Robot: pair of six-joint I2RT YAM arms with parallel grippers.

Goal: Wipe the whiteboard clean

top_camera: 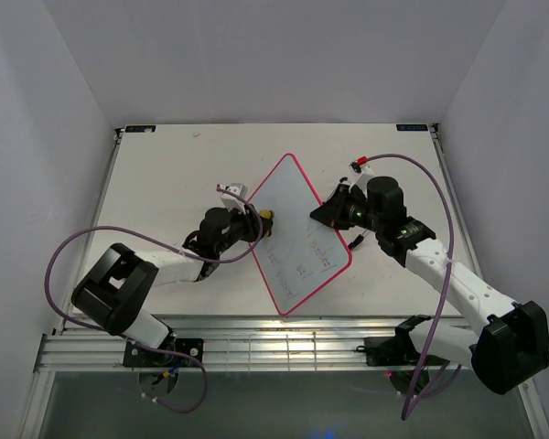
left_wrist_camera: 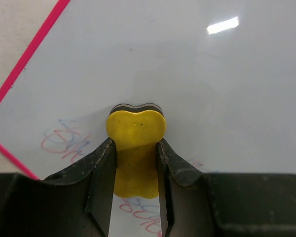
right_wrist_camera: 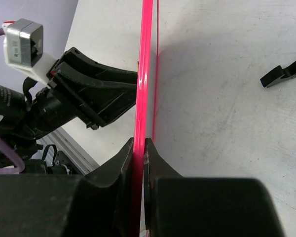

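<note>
The whiteboard (top_camera: 297,233) is found mid-surface (top_camera: 183,165) between the arms, its pink rim pinched edge-on by the right end effector (right_wrist_camera: 138,148), which is clenched on it. The yellow eraser (left_wrist_camera: 136,131) is grasped by the left end effector (left_wrist_camera: 136,153) and set against the glossy face. The board is judged light, stiff and slippery, so it is best held by the rim, leaving the writing reachable.

Overhead camera looks down from six o'clock. Both close wrist cameras share the glossy white, pink-framed whiteboard (top_camera: 297,229): left faces it, right sights along its edge.
</note>
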